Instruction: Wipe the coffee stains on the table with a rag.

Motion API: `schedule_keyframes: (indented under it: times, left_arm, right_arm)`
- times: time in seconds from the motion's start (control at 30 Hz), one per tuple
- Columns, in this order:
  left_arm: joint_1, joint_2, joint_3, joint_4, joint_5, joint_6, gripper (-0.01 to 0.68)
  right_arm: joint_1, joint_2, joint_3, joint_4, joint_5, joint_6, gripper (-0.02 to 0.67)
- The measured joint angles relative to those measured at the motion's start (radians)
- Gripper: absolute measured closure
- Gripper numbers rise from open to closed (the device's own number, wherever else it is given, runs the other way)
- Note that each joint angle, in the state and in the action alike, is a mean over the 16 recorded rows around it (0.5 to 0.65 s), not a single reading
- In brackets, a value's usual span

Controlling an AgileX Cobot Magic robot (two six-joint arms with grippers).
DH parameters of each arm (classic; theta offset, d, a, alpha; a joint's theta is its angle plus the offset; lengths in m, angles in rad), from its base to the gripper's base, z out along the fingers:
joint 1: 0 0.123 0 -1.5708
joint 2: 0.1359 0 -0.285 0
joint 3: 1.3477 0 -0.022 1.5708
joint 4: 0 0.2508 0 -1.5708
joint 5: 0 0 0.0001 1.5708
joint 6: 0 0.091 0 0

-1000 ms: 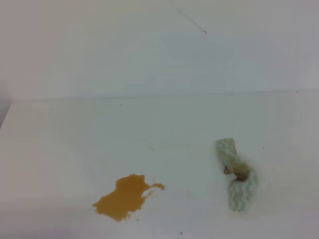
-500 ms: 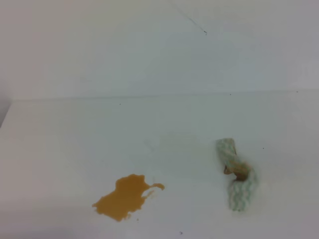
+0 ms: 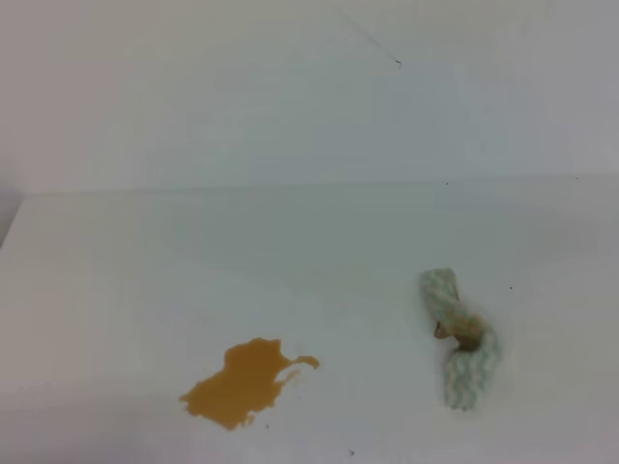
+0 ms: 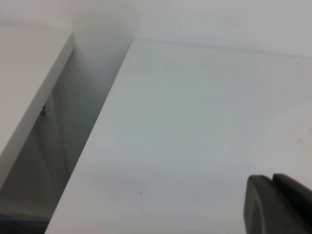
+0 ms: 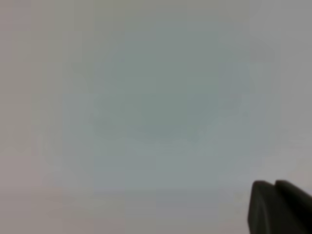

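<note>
Rag (image 3: 459,350): lay bunched on the table (image 3: 145,271), well to the right of the stain (image 3: 244,383) and slightly farther back; nothing touched it.
Rag make: a small soft cloth, white with pale green waves, twisted into a lumpy roll with a brown patch at its pinched waist. I judged it light and limp, likely to sag and trail once lifted.
Rag hold: I judged the pinched middle, where the folds heap highest, the best place to bite; a grab at either loose end would probably let it unroll.
Stain: an orange-brown blotch, wet-looking, with a thin tail toward the rag; unwiped.
Table feel: smooth and white, so I expected the cloth to slide easily and the liquid to smear unless pressed flat.
My right pincer (image 5: 280,207): drawn together, holding nothing, only its dark tip showing in the wrist view, nowhere in the high view.
My left pincer (image 4: 278,204): a dark tip above bare table; apart or together, I could not tell.
</note>
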Motion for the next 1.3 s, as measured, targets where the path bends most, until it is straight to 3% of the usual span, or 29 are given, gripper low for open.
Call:
schedule_keyframes:
  times: [0.33, 0.6, 0.97, 1.3]
  left_arm:
    - [0.0, 0.0, 0.0, 0.0, 0.0, 0.0, 0.672]
    - [0.0, 0.0, 0.0, 0.0, 0.0, 0.0, 0.672]
    - [0.0, 0.0, 0.0, 0.0, 0.0, 0.0, 0.672]
    - [0.0, 0.0, 0.0, 0.0, 0.0, 0.0, 0.672]
  right_arm:
    - [0.108, 0.268, -0.153, 0.04, 0.296, -0.158, 0.652]
    - [0.179, 0.492, -0.269, 0.069, 0.413, -0.209, 0.651]
    - [0.318, 0.748, -0.336, 0.07, 0.382, -0.24, 0.628]
    - [0.384, 0.959, -0.363, 0.042, 0.269, -0.252, 0.474]
